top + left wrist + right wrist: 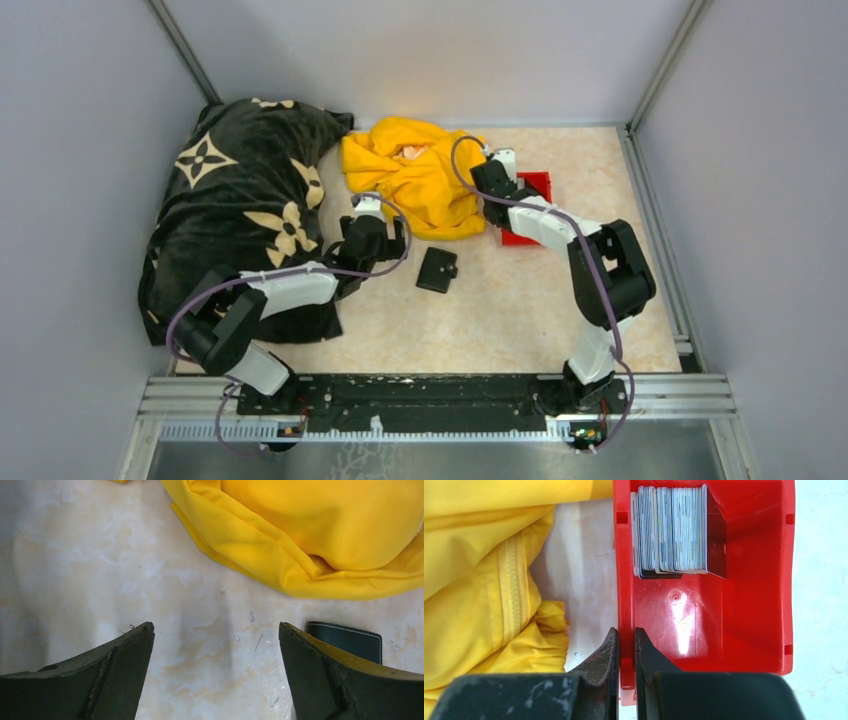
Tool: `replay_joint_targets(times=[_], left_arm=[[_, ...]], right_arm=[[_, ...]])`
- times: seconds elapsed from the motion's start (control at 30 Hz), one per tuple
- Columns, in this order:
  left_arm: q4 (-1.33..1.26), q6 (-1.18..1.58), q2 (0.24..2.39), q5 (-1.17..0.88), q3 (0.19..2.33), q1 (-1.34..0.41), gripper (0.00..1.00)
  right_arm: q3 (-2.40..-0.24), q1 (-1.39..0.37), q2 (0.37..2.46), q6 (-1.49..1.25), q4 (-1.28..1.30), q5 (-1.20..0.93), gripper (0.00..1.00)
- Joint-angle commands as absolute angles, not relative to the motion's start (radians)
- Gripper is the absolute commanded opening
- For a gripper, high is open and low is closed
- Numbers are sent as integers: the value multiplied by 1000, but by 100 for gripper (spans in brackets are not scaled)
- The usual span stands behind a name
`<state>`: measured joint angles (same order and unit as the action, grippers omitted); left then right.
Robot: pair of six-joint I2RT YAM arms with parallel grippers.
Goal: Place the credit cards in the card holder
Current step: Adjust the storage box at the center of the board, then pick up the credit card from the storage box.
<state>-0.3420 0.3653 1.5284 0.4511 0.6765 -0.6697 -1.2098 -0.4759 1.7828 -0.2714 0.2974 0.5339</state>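
The credit cards [669, 530] stand on edge as a tight grey-silver stack at the far end of a red bin [744, 605]. My right gripper [626, 632] is shut on the bin's left wall, one finger inside and one outside. From above, that gripper [497, 185] sits at the bin [537, 184], and the arm hides the cards. The card holder [437, 269], a closed black wallet, lies flat mid-table. My left gripper [216, 630] hangs open over bare table, and the card holder [350, 641] peeks out just beyond its right finger.
A crumpled yellow garment [415, 175] lies between the two grippers, close to the bin's left wall [484, 580]. A black blanket with cream flowers [240, 200] covers the left side of the table. Grey walls enclose the table on three sides.
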Motion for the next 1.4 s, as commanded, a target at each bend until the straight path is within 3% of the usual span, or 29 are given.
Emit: replay_joint_targets(times=[0.0, 0.2, 0.4, 0.57, 0.93, 1.03, 1.07, 1.37], left_arm=[[-305, 405, 1547, 429, 700, -702, 100], [-302, 421, 1566, 426, 700, -732, 100], [-303, 434, 1578, 426, 710, -744, 100], [-301, 448, 1574, 432, 718, -746, 100], [-428, 524, 1396, 460, 632, -742, 100], [-549, 511, 1324, 323, 540, -723, 95], [-578, 504, 1311, 278, 520, -719, 98], [-464, 473, 1319, 264, 563, -721, 100]], right_arm=[[-1183, -515, 1741, -239, 328, 516, 1], [-1171, -515, 1727, -252, 346, 545, 13], [-1175, -515, 1688, -245, 367, 566, 48], [-1194, -515, 1660, -238, 392, 572, 59], [-1188, -510, 1476, -214, 286, 597, 63], [-1203, -482, 1495, -208, 273, 581, 64], [-1211, -468, 1509, -214, 278, 573, 63], [-1209, -316, 1574, -272, 218, 309, 63]])
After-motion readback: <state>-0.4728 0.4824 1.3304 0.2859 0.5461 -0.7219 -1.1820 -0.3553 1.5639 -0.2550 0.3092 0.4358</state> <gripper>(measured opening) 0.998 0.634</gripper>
